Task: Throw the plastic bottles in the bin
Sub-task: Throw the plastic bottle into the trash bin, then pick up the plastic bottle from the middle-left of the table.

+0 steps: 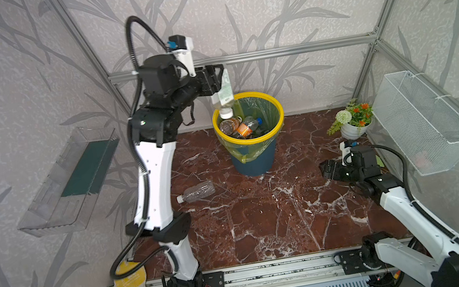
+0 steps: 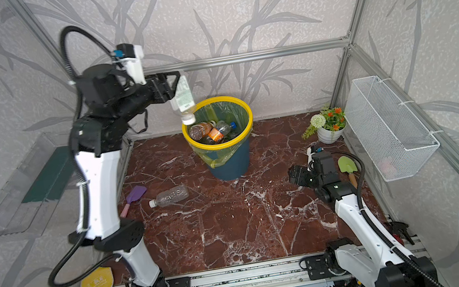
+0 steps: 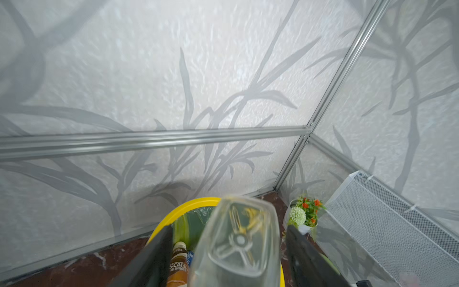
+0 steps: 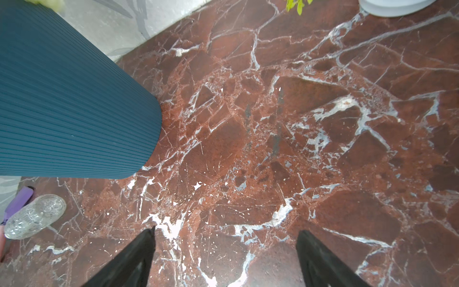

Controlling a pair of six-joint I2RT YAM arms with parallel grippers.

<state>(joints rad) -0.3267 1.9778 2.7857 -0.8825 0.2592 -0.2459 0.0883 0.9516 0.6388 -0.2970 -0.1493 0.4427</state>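
The left gripper (image 1: 218,78) is raised beside the top of the bin (image 1: 256,162), on the bin's left, and its jaws are spread. Between them a clear bottle with a white cap and pale label (image 1: 224,96) hangs cap down. In the left wrist view its base (image 3: 239,239) sits between the two black fingers (image 3: 159,248) with a gap on each side, so neither finger touches it. In both top views the cap lies against the left side of the bin's yellow rim, just below the fingertips.

Inside the green-lined bin lie several bottles: a brown one (image 1: 227,126), an orange-labelled one (image 1: 244,129) and a clear one with a blue cap (image 1: 253,122); the rest are too jumbled to tell apart.

One crushed clear bottle (image 1: 198,191) lies on its side on the red marble tabletop (image 1: 265,222), near the bin's foot on the left arm's side, well below the left gripper and well apart from the right gripper (image 4: 226,232); a purple spatula (image 2: 133,197) lies just beside it.

The right gripper hovers low over bare marble with its jaws wide and nothing between them; it points toward the bin's base. A green trowel (image 2: 347,166) lies just beside that arm, with a potted artificial plant (image 1: 352,121) behind it. A white wire mesh basket (image 1: 424,119) hangs on the right wall and a clear plastic tray (image 1: 66,182) on the left wall.
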